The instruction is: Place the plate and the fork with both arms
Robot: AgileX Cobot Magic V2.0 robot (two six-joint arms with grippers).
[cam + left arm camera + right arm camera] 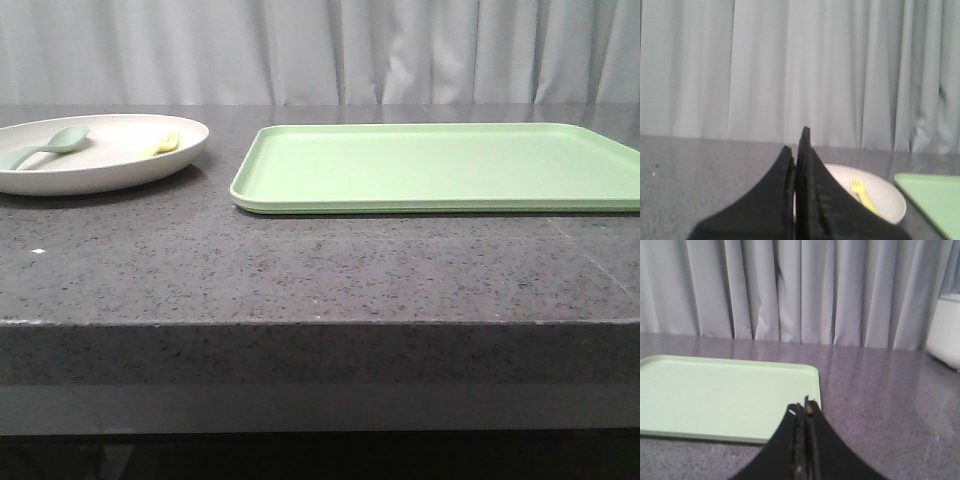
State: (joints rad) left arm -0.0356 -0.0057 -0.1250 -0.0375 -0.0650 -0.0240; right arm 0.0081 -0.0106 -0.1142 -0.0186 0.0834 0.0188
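1. No text, label, brand, number or sign can be read in any view.
2. The plate, fork, spoon and tray carry plain, unmarked surfaces.
3. The counter shows only speckled stone, its front edge unmarked.

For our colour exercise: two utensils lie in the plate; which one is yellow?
The fork, pale yellow with short tines, lying in the plate. The spoon beside it is sage green.
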